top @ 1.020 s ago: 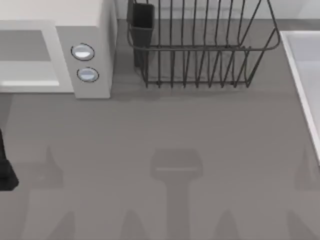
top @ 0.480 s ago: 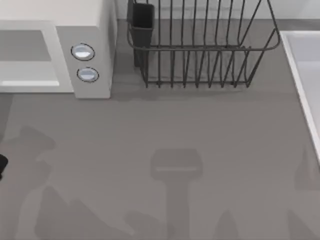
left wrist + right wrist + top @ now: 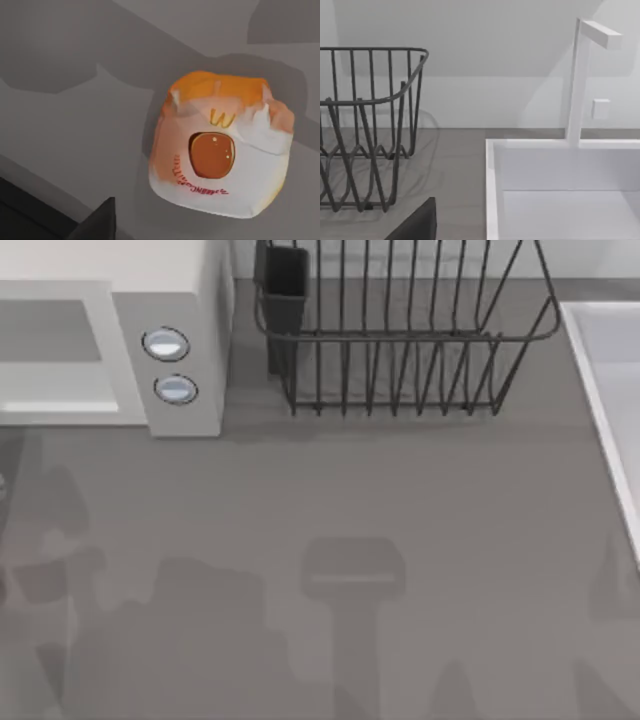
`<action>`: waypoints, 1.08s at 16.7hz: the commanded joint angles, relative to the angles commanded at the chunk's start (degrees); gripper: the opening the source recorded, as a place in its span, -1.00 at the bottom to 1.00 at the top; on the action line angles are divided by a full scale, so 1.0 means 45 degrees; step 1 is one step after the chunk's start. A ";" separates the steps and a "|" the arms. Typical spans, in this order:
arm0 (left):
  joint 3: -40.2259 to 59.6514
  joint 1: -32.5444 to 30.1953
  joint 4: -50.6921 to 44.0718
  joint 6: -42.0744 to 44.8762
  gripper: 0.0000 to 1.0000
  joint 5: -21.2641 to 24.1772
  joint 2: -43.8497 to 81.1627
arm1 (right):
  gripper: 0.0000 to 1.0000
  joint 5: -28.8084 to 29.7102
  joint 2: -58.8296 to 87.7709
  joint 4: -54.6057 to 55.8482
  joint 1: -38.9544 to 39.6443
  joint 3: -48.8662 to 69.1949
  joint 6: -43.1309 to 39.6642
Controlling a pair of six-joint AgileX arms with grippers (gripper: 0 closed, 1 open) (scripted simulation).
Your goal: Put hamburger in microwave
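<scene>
The wrapped hamburger (image 3: pixel 220 152) lies on the grey counter (image 3: pixel 75 125) at centre-right of the left wrist frame, ungrasped. One dark finger (image 3: pixel 97 222) of the left end effector shows at lower left, clear of it; its opening cannot be told. The microwave (image 3: pixel 170 300), upper left of the top frame, stands open and empty. Grasp and placement remain.

Grey bench (image 3: pixel 400 500), and on it the microwave (image 3: pixel 170 300) sits at the back left with the wire rack (image 3: pixel 400 340) just beside it. A white sink (image 3: pixel 610 390) occupies the right edge. The wrapped hamburger (image 3: pixel 220 150) lies on the bench.
</scene>
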 joint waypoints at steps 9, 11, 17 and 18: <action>0.2329 0.0444 -0.1732 0.2659 1.00 0.0073 0.3213 | 1.00 0.0000 0.0000 0.0000 0.0000 0.0000 0.0000; 0.2290 0.0378 -0.1702 0.2644 1.00 0.0068 0.3173 | 1.00 0.0000 0.0000 0.0000 0.0000 0.0000 0.0000; 0.1249 0.0431 0.0373 0.2661 1.00 0.0076 0.4184 | 1.00 0.0000 0.0000 0.0000 0.0000 0.0000 0.0000; 0.0967 0.0440 0.0990 0.2670 1.00 0.0078 0.4456 | 1.00 0.0000 0.0000 0.0000 0.0000 0.0000 0.0000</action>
